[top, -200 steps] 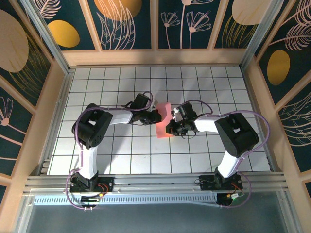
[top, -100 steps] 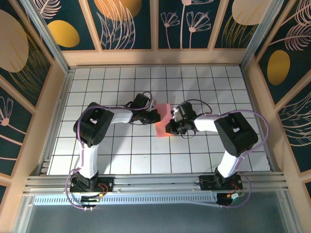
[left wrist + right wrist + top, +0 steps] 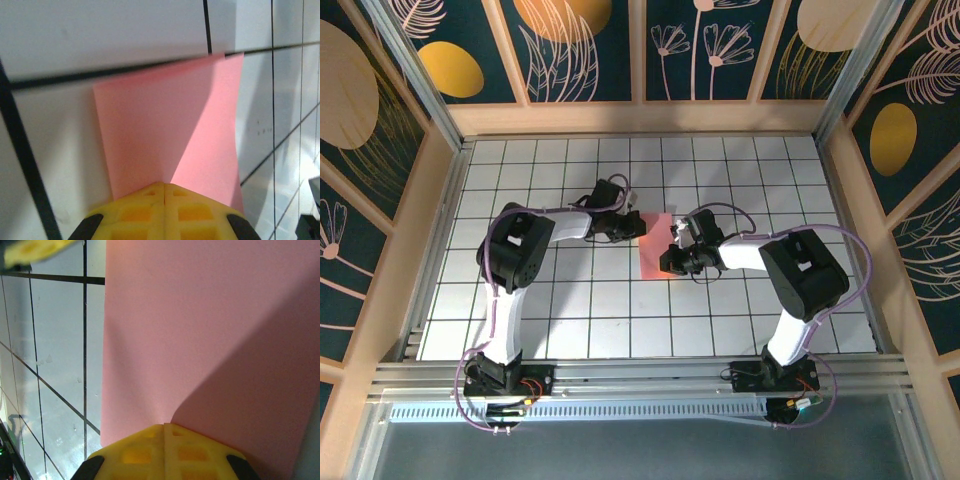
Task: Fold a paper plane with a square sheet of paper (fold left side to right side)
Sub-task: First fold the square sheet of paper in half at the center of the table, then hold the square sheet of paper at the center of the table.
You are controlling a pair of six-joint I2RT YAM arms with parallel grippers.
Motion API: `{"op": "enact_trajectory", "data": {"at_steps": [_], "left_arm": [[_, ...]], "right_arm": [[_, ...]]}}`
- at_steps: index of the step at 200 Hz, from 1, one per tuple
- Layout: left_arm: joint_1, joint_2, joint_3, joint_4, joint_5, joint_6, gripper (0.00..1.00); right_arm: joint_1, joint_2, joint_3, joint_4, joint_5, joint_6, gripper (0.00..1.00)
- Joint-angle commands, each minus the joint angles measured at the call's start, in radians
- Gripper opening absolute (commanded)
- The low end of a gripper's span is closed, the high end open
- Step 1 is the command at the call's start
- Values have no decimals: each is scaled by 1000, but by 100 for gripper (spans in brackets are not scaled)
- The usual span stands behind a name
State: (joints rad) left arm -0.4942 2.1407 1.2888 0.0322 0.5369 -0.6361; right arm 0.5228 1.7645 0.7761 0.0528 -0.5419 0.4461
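Note:
The square sheet of paper (image 3: pixel 655 250) lies as a narrow salmon-pink rectangle on the white grid tiles at the table's middle. My left gripper (image 3: pixel 638 228) is shut, its yellow tips resting on the paper's far left part. In the left wrist view the paper (image 3: pixel 165 125) spreads out ahead of the closed left gripper (image 3: pixel 164 186). My right gripper (image 3: pixel 667 262) is shut too, its tips on the near right part. In the right wrist view the paper (image 3: pixel 200 330) spreads ahead of the closed right gripper (image 3: pixel 164 427). Nothing sits between either pair of fingers.
White grid tiles (image 3: pixel 570 300) cover the table inside a wooden frame (image 3: pixel 640 118) with painted walls. A metal rail (image 3: pixel 640 375) runs along the near edge by both arm bases. The left gripper's yellow fingertip (image 3: pixel 35 249) shows at the right wrist view's top left corner.
The paper's raised, bulging flap has settled flat into a narrow strip. My left gripper has slid towards the paper's far end. The right gripper has barely shifted.

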Motion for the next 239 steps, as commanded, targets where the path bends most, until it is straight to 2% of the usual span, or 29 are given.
{"op": "enact_trajectory", "data": {"at_steps": [1, 47, 117, 167, 201, 239], "left_arm": [[49, 59, 64, -37, -102, 46, 5], [73, 120, 151, -58, -115, 51, 5], [95, 137, 149, -17, -112, 32, 4], [95, -44, 88, -35, -168, 69, 4], [88, -211, -56, -6, -156, 26, 4], [-7, -302, -167, -6, -128, -10, 3]], "right_arm": [[-18, 82, -59, -153, 189, -32, 0], [-18, 80, -59, -155, 188, -32, 0], [-19, 77, -64, -143, 172, -24, 0], [-18, 64, -61, -133, 159, -12, 0], [-17, 54, -67, -122, 151, -2, 0], [-16, 52, -72, -110, 156, 5, 0]]}}
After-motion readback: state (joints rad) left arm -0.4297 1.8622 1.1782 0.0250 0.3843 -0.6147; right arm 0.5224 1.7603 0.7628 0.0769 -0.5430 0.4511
